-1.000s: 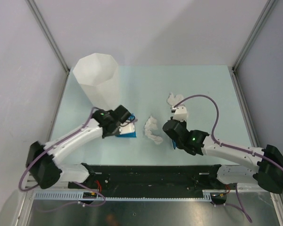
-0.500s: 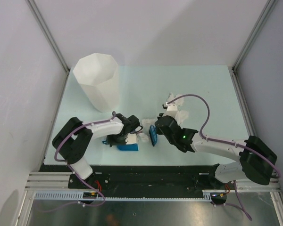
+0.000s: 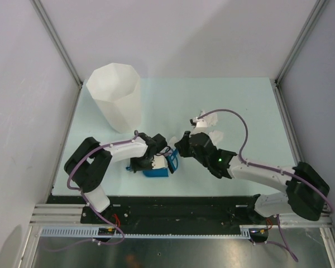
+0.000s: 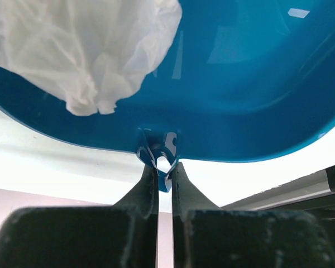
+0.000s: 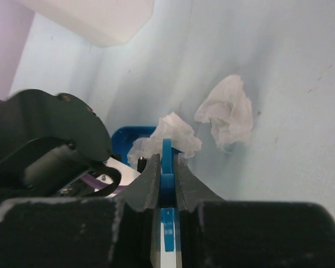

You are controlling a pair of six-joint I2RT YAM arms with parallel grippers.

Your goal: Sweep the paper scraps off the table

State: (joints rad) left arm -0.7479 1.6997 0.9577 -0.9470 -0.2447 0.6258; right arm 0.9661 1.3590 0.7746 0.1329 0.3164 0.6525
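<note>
Your left tool (image 4: 163, 167) has its fingers together, clamped on the small tab at the rim of the blue dustpan (image 4: 245, 95). From above, it sits low at the front of the counter (image 3: 240, 100), in front of and slightly to the right of the tall white bin (image 3: 114, 95). The dustpan rests on the counter just under that tool. In the left wrist view you can see one crumpled white wad (image 4: 89, 50) lying inside the pan against its blue wall.

Just right of the dustpan is the small blue brush (image 3: 172, 162), right at the pan's mouth. Your right tool (image 5: 166, 167) is pinched on the brush's thin blue handle, with a finger pressed to each side of it.

Look at the right wrist view for the paper scraps (image 5: 226, 114). One wad lies loose on the pale counter, beyond the brush and a little to the right, apart from the pan. Another wad (image 5: 167, 134) sits straight past the brush tip, at the dustpan's blue edge; you cannot tell from this view whether it is inside the pan.

From above, more white shows beside the right arm, but it is too mixed with the arm's own white parts to count.
</note>
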